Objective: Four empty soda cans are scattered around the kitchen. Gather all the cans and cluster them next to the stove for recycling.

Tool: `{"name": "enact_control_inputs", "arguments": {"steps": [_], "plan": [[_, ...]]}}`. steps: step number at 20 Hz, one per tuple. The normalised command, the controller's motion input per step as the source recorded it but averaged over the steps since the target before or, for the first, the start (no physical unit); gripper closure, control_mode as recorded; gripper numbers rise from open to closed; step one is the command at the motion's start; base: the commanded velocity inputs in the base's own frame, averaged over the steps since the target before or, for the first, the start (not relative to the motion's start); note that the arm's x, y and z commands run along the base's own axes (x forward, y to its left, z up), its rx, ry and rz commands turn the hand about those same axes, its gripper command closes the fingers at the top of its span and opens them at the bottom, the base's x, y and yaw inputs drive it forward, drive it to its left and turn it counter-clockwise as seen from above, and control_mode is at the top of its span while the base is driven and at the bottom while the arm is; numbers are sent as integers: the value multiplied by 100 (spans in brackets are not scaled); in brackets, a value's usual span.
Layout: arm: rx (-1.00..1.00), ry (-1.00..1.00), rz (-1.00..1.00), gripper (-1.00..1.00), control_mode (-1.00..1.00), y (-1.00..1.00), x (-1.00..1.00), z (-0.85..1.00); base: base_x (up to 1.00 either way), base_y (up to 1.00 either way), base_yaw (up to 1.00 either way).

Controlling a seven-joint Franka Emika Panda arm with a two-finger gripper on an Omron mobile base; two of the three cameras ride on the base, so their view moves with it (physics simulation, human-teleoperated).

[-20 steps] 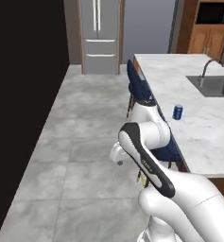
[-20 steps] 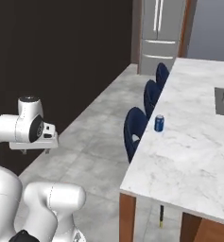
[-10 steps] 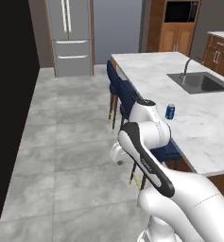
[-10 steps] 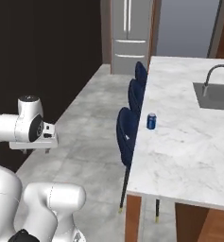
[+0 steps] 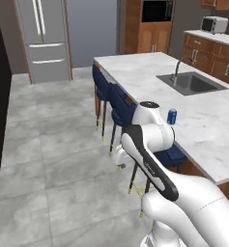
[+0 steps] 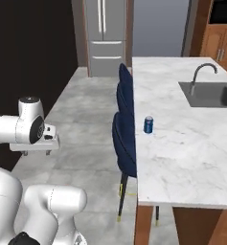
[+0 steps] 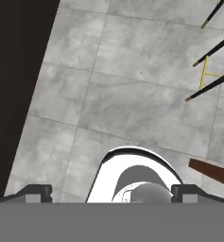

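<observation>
- I had the gripper (image 7: 111, 191) pointed down at the floor tiles with its jaws spread as wide as they go and nothing between them.
- The one soda can (image 5: 172, 116) I could see was blue, not red; it stood upright near the stool-side edge of the island counter (image 6: 182, 143), well short of the sink (image 6: 208, 94).
- My worry: reaching across the blue stools (image 6: 126, 143), the arm could clip a chair back or tip the light can.
</observation>
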Motion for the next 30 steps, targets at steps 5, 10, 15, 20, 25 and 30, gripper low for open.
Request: {"name": "enact_control_inputs", "arguments": {"steps": [5,10,15,20,25,30], "plan": [[0,0,0,-100,100,0,0,0,41,46,-31],[0,0,0,-100,100,0,0,0,53,40,-33],[0,0,0,-100,100,0,0,0,56,39,-33],[0,0,0,-100,100,0,0,0,46,46,-31],[0,0,0,-100,100,0,0,0,28,57,-27],[0,0,0,-100,100,0,0,0,10,63,-22]]}}
